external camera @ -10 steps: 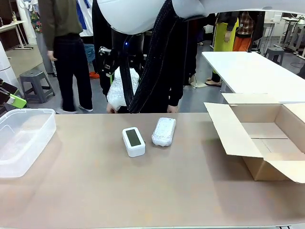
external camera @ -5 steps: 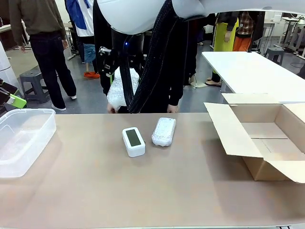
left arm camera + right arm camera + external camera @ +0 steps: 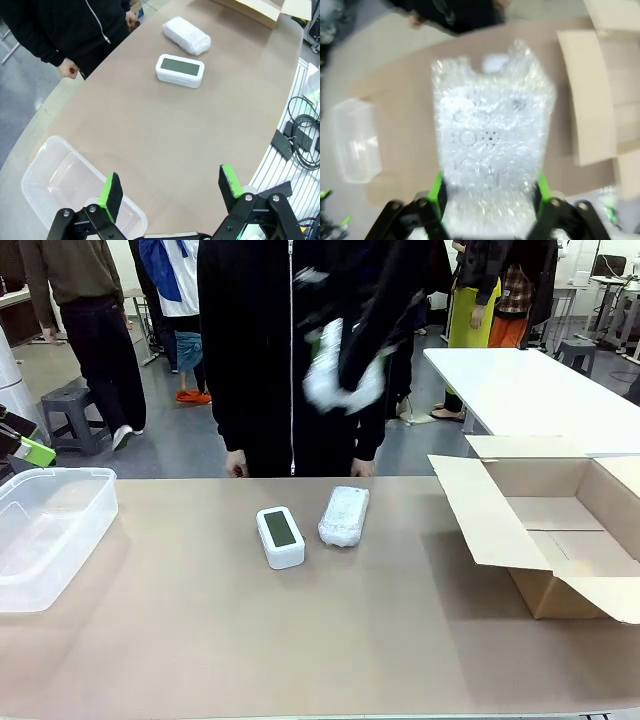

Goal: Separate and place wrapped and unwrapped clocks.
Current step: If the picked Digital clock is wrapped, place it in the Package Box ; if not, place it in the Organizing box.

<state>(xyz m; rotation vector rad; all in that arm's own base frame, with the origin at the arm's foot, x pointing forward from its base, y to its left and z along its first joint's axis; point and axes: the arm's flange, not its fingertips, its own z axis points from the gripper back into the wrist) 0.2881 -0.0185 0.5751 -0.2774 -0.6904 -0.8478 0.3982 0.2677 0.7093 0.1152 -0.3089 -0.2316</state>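
Observation:
A bare white clock (image 3: pixel 280 536) with a dark screen lies flat at the table's middle, also in the left wrist view (image 3: pixel 180 70). Just right of it rests a bubble-wrapped clock (image 3: pixel 344 516), apart from it (image 3: pixel 186 35). My right gripper (image 3: pixel 490 192) is shut on a second wrapped clock (image 3: pixel 492 145), its green pads pressed on both sides. That held bundle shows as a motion-blurred white shape (image 3: pixel 335 370) high above the table. My left gripper (image 3: pixel 171 190) hangs open over the table's left part, nothing between its fingers.
A clear plastic tub (image 3: pixel 50 530) (image 3: pixel 60 175) stands at the table's left end, right under the left gripper. An open cardboard box (image 3: pixel 560 530) sits at the right end. A person in a black jacket (image 3: pixel 290 340) stands at the far edge, hands low.
The right arm, which filled the upper middle of the front view, has swung out of it fast. The held wrapped bundle has shifted right and up, now blurred. Both table clocks are unmoved.

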